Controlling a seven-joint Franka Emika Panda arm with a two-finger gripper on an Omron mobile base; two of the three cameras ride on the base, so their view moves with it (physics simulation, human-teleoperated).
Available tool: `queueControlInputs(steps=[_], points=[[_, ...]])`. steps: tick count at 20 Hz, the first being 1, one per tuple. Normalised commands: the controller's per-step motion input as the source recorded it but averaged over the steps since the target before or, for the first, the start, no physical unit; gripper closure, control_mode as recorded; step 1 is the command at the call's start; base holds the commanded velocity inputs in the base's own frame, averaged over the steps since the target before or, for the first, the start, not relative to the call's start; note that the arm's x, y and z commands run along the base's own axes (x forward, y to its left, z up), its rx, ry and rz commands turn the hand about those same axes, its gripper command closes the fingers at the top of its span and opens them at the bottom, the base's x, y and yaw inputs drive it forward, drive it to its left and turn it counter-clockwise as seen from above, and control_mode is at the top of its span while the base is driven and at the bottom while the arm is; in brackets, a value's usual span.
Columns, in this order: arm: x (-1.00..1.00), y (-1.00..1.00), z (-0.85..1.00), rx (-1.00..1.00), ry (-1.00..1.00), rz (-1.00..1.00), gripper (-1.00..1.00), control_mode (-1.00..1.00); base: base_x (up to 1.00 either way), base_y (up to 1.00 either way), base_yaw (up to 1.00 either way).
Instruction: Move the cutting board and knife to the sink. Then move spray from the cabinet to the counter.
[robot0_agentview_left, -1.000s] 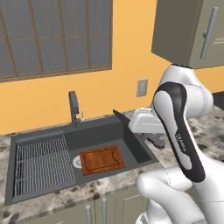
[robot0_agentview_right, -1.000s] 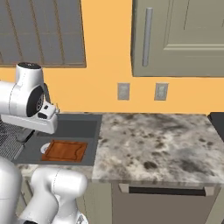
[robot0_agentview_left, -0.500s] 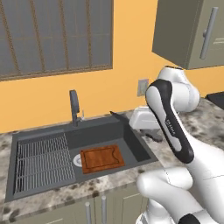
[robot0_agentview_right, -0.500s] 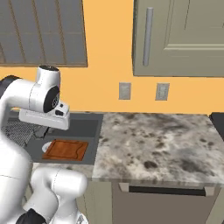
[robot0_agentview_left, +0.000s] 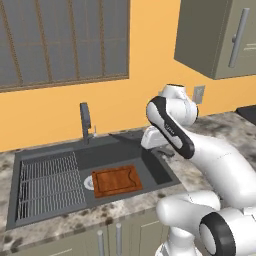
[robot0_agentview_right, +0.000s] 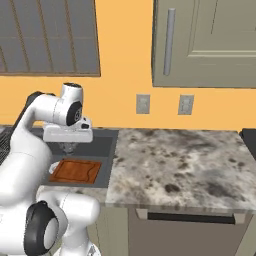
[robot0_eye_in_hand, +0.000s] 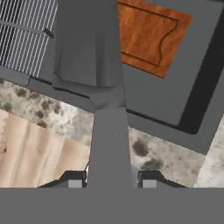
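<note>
Cutting board (robot0_agentview_left: 116, 180) flat on the floor of the sink (robot0_agentview_left: 150, 167), just right of the ribbed drain rack (robot0_agentview_left: 47, 184) and in front of the faucet (robot0_agentview_left: 85, 120); same board seen in the right base view (robot0_agentview_right: 76, 171) and in the hand view (robot0_eye_in_hand: 151, 36), notched short side turned away from the rack; groove visible along its edge.

Knife (robot0_eye_in_hand: 103, 109) clamped in the pincer (robot0_eye_in_hand: 110, 178), handle between the two dark fingertips (robot0_eye_in_hand: 74, 178), jaws partly closed on it from either side; dark grey blade broadening away from the hand, lying across the view over the front rim of the sink and over the basin between the rack and the board; in the left base view, blade (robot0_agentview_left: 131, 139) projecting from the hand toward the faucet, above the basin near its back right corner; whether touching the basin, cannot tell.

Pincer (robot0_agentview_left: 160, 150) held above the right edge of the sink, wrist bent downward; in the right base view the white hand (robot0_agentview_right: 68, 135) hanging over the basin, just behind the board.

Speckled tabletop (robot0_agentview_right: 185, 170) stretching right of the sink, and a narrow strip of it (robot0_agentview_left: 75, 220) along the sink's front edge; closed wall cupboard with metal handle (robot0_agentview_right: 205, 42) above the tabletop, right of the sink; two wall outlets (robot0_agentview_right: 143, 104) below it.
</note>
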Motion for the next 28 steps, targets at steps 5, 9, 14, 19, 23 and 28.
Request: queueControlInputs(steps=[5,9,14,19,23,28], points=[[0.70,0.12,-0.68,-0.08,0.03,0.24,1.00,-1.00,0.00,0.00,0.00],[0.68,0.07,-0.66,-0.04,0.11,0.21,1.00,-1.00,0.00,0.00,0.00],[0.54,0.16,-0.71,-0.02,0.15,0.17,1.00,-1.00,0.00,0.00,0.00],[0.43,0.27,-0.78,0.00,0.15,0.12,1.00,-1.00,0.00,0.00,0.00],[0.29,0.26,-0.69,0.00,0.05,0.09,1.00,-1.00,0.00,0.00,0.00],[0.18,0.08,-0.58,0.00,-0.03,0.02,1.00,-1.00,0.00,0.00,0.00]])
